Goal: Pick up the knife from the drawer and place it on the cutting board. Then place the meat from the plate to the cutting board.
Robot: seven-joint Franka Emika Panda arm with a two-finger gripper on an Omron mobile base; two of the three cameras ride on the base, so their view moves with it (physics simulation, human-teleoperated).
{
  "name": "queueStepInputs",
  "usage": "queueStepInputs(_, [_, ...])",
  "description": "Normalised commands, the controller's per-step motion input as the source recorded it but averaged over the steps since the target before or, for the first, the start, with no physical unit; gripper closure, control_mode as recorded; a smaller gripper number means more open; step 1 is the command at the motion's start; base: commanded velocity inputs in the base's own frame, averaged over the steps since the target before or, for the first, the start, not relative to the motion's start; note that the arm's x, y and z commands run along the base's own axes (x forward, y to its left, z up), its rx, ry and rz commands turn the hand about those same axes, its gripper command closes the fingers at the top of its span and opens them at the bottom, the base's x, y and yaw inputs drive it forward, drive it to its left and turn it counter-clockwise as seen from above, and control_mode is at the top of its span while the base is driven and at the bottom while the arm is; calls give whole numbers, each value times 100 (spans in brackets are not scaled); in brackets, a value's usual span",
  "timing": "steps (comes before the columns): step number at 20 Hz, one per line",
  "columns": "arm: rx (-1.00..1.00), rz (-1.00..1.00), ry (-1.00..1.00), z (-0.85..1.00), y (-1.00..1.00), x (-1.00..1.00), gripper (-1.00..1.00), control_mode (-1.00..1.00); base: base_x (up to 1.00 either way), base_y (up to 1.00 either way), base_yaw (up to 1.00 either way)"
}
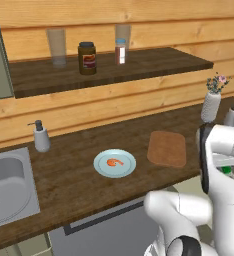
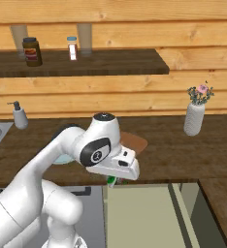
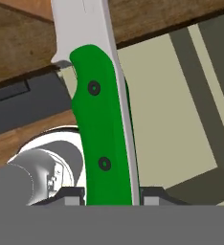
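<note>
Gripping the knife (image 3: 104,129) by its handle, gripper (image 3: 110,195) closed, above the open drawer (image 2: 144,213), bound for the board (image 1: 167,148).

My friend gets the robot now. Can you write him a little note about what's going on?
Gripper: shut on the knife, held over the open drawer.
Cutting board: on the counter, nothing on it.
Meat: on the plate, left of the board.
Done: knife picked up.
Left: put the knife on the board, then move the meat there.
</note>
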Motion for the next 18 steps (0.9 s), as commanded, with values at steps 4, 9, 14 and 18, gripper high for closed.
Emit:
queueStepInputs(4, [0,2,1,-21,62,100,100,-100,0,0,0])
queueStepInputs(9, [0,4,0,-21,20,98,100,-100,0,0,0])
queueStepInputs(14, [4,8,0,-25,0,76,100,-100,0,0,0])
queueStepInputs(18, [8,4,0,-21,-1,66,100,-100,0,0,0])
